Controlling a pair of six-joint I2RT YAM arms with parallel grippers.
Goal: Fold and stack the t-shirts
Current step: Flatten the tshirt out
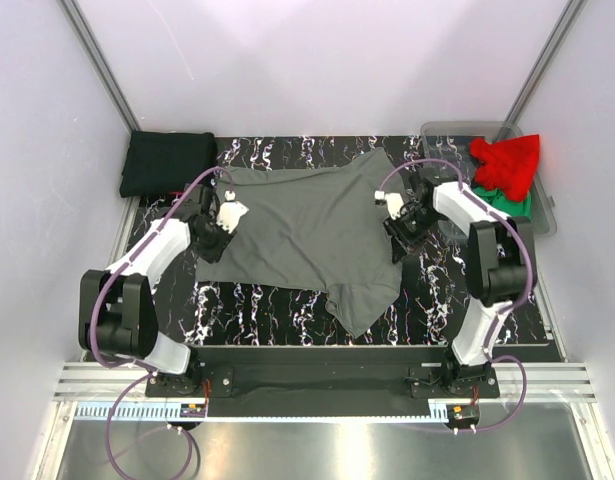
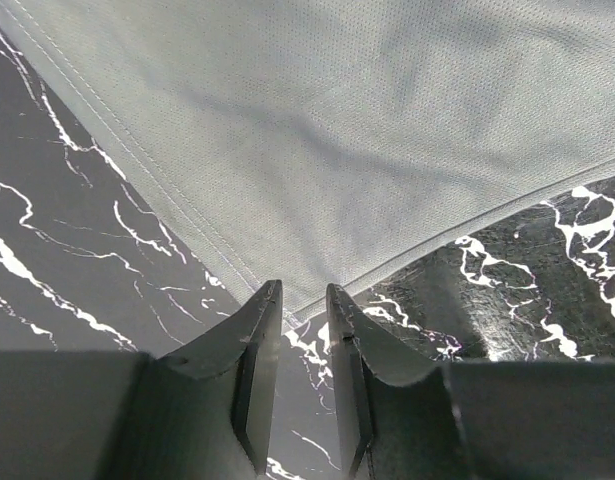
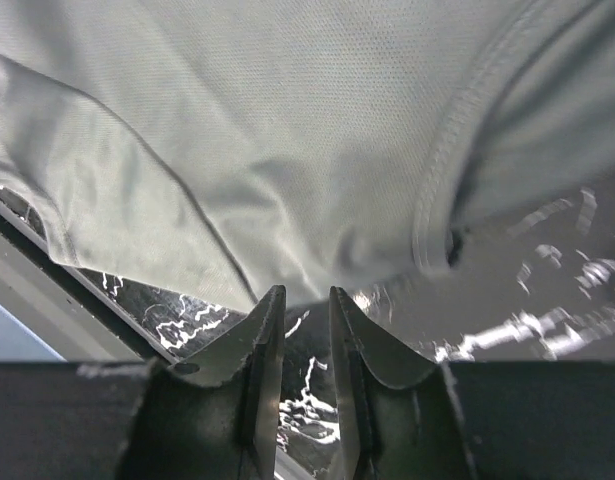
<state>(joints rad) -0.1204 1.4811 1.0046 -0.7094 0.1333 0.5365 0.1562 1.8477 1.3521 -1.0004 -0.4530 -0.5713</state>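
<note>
Grey shirt, centre of the top view: the grey t-shirt (image 1: 307, 235) lies opened out on the table (image 1: 247, 300), with one flap trailing toward the lower middle of the frame. You have no fold in it yet.
Stack, upper left: the black t-shirt (image 1: 169, 163) sits as a neat dark block at the far corner. It looks folded, and I take it for the start of your pile.
Waiting, upper right: the red t-shirt (image 1: 507, 162) is crumpled on top of the green t-shirt (image 1: 515, 205) in the clear bin (image 1: 457, 128). Neither is folded.
Progress: early, by my reading. One shirt looks done, the grey one is in hand, and two are untouched.
Left gripper (image 2: 304, 290): the jaws are drawn to a narrow gap at the bottom of its wrist view. A hemmed corner of the grey shirt runs down toward that gap, and the cloth spreads taut toward the top of the frame. The jaws don't have a pinch on that corner yet.
Right gripper (image 3: 299, 292): the gap is just as narrow, with a bunched edge near a seamed opening lying below the tips. The cloth lies on the table, and you don't have it pinched yet.
Shirt and jaws: in the top view the grey shirt spans from one gripper to the other, not yet held at its left and right edges.
</note>
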